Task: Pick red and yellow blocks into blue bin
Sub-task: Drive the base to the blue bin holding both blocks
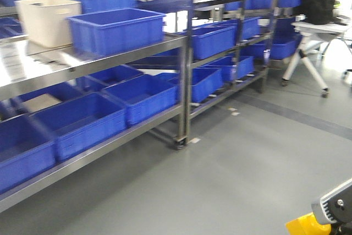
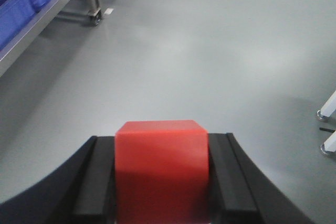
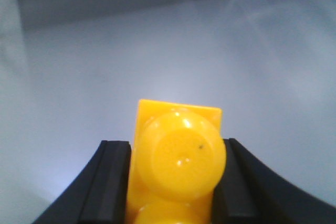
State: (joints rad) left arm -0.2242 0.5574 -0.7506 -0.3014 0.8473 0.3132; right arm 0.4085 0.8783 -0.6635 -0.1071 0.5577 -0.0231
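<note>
left end effector (image 2: pixel 163 142) closed tight on red cube (image 2: pixel 161 179); above grey floor (image 2: pixel 210 51) | right end effector (image 3: pixel 167 148) clamping yellow studded brick (image 3: pixel 178 156) | blue bin (image 1: pixel 115 28) on upper shelf (image 1: pixel 82 69); just beside cream tub (image 1: pixel 47 20)

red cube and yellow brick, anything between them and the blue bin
Nothing visible. The left gripper holds the red cube, the right gripper the yellow brick; only bare floor lies ahead to the rack, where the blue bin sits open beside the cream tub.
</note>
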